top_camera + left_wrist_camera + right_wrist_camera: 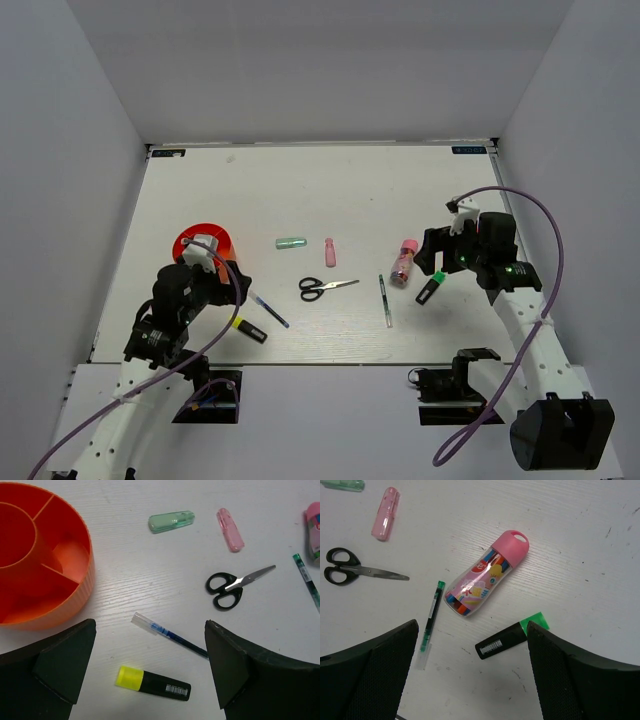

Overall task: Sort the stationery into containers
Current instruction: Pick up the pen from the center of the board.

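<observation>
The cup (75, 597), divided into a centre well and outer segments, stood at the far left with nothing visible inside; no item was sorted yet. The left gripper (150, 625) hung just right of it, jaws spread wide and empty, above the blue pen (170, 634) and the yellow marker (152, 685). Further right on the table (150, 575) lay the stick (171, 522), bottle (230, 529) and scissors (227, 587), well apart. Next came the green pen (431, 615), tube (485, 575) and green marker (510, 636), close together under the right gripper (472, 625), also spread and empty. Probable faults: the thin pens lie flat, so fingers could scrape the table or close over nothing. The round markers and tube could roll when nudged. A wide grasp near the tube could catch its neighbours. The left arm could push the cup aside.
</observation>
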Tool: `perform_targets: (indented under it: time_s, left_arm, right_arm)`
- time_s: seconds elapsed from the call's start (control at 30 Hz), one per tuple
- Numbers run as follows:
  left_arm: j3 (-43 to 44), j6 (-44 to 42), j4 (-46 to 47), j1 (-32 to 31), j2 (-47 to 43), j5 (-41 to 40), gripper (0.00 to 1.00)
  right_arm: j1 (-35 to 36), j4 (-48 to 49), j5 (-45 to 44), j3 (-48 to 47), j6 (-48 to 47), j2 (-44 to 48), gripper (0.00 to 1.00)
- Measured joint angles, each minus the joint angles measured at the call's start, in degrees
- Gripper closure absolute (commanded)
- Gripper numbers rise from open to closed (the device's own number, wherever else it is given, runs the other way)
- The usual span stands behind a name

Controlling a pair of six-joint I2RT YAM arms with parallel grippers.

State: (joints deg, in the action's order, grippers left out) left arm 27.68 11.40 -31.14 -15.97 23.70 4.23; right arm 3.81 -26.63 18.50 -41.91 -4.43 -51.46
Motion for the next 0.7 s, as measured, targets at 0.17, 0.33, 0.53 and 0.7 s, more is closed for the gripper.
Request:
perform_targets:
  time_s: [0.17, 0.33, 0.53, 0.7]
  left_arm:
    - [-0.1, -0.4, 0.3, 0.0, 0.6, 3.7, 0.00]
    - [-0.1, -0.4, 0.4, 0.0, 1.5, 6.0, 0.25]
    - [0.0, 0.0, 1.6, 0.0, 4.2, 10.4, 1.00]
    - [3.5, 3.2, -1.6, -0.6, 11.5, 12.3, 0.48]
  right_arm:
    - [0.0, 0.7, 1.1, 0.9, 1.0, 1.0, 0.10]
    - [-0.1, 1.4, 3.2, 2.6, -1.4, 3.9, 0.48]
    - [-0.1, 1.3, 5.9, 4.3, -4.1, 5.5, 0.26]
    - [0.0, 0.6, 8.1, 4.1, -5.5, 3.6, 0.51]
